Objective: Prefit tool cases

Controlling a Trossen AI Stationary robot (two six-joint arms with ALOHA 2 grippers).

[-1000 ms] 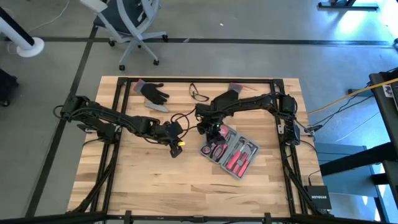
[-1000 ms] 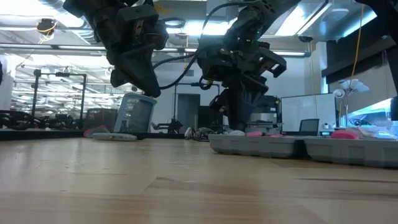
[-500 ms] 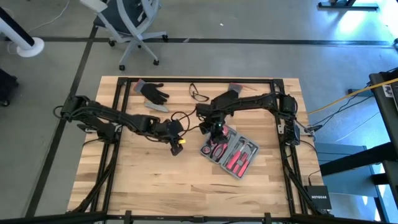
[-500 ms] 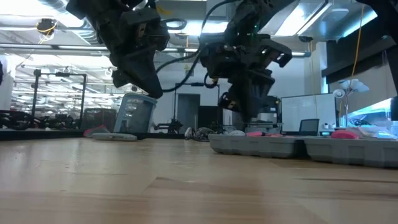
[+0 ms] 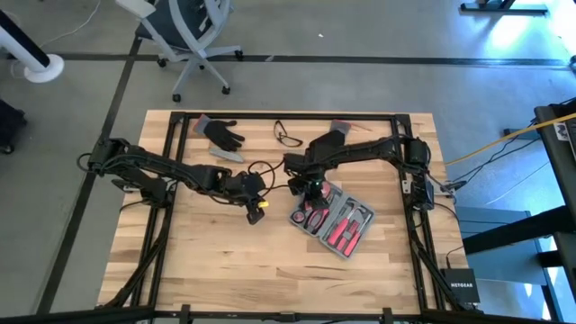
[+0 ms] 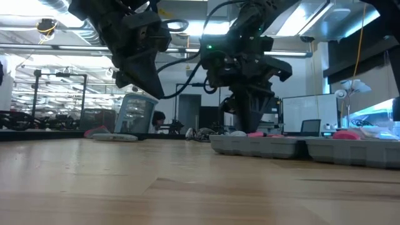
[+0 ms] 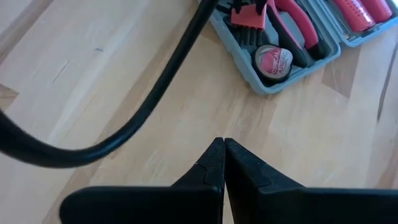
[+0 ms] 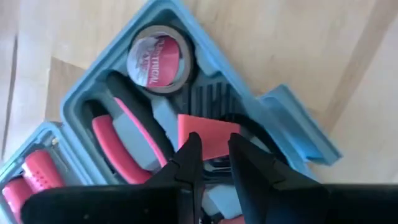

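Case: tool case [image 5: 331,217] is lying open on the wooden table [image 5: 216,261], right of centre, both grey-blue halves facing up with red-handled tools seated in the moulded recesses.
Right gripper: right gripper [image 8: 213,152] is hanging directly above the case half nearest the table's middle, fingers narrowed to a slim gap over a flat red piece [image 8: 208,138]; whether the tips are actually pinching that piece or only framing it, I cannot tell.
Nearby contents: tape roll [image 8: 159,59] is sitting in its round recess at the corner, and red-handled pliers [image 8: 118,134] are lying beside the fingertips.
Left gripper: left gripper [image 7: 223,163] is hovering over bare wood just beside the case, fingers pressed together and holding nothing; a black cable [image 7: 149,106] is crossing its view.
Other things: black glove [image 5: 221,132] and safety glasses [image 5: 287,136] are lying at the table's far edge, well apart from the work.
Risk, seating: if the red piece is going into its recess tilted, it is likely to be riding on the moulded rim instead of dropping in.
Risk, neighbours: the fingertips are working close to the pliers, so a sideways drift could be nudging them out of their slot.
Risk, case: nothing is bracing the light case, so a hard downward press near its edge could be sliding or tipping it.
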